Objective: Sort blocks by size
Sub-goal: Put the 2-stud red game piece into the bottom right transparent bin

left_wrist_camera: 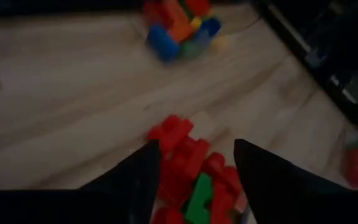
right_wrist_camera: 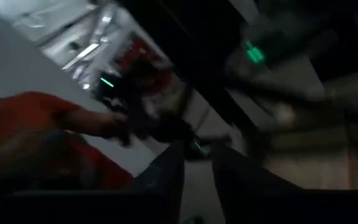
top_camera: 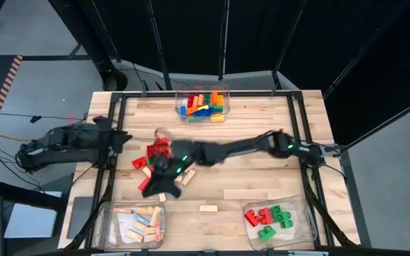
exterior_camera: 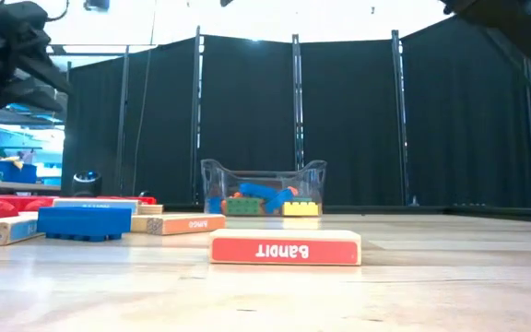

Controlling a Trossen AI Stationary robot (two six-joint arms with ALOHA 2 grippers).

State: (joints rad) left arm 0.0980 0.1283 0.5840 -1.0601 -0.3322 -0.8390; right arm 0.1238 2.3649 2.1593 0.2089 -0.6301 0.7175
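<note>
Loose blocks [top_camera: 155, 155]: a heap of mostly red studded bricks with 1 or 2 green, left of table centre, with tan pieces at its near edge. This is the unsorted stock, so work concentrates here.

1 lone wooden bar [top_camera: 208, 208] lies apart on the table, between the 2 near bins. In the low view it shows a red printed face. Judged unsorted.

3 clear bins take the sorted pieces:
- far bin [top_camera: 203, 91], middle of far edge: mixed blue, orange, yellow, green and red bricks.
- near-left bin [top_camera: 109, 226]: pale wooden bars, some with coloured faces.
- near-right bin [top_camera: 306, 226]: red and green bricks.

The bins are spread well apart at the table's edges, likely so each size class stays distinct and both arms can reach one.

Right gripper [top_camera: 154, 183]: its arm reaches from the right side across the table and ends over the near edge of the heap, high above the tan pieces. Its height and level aim do not suggest a pick from the heap. Its own wrist view is blurred, and whether it has hold of anything cannot be told.

Left gripper [left_wrist_camera: 196, 144]: at the table's left edge, just beside the heap. Jaws about half open, nothing held; the red bricks show beyond the gap. It looks lined up on the heap, perhaps for a next pick, while keeping clear of the right arm.

Progress, judged: partly sorted, with the heap and the lone bar left to bin.
</note>
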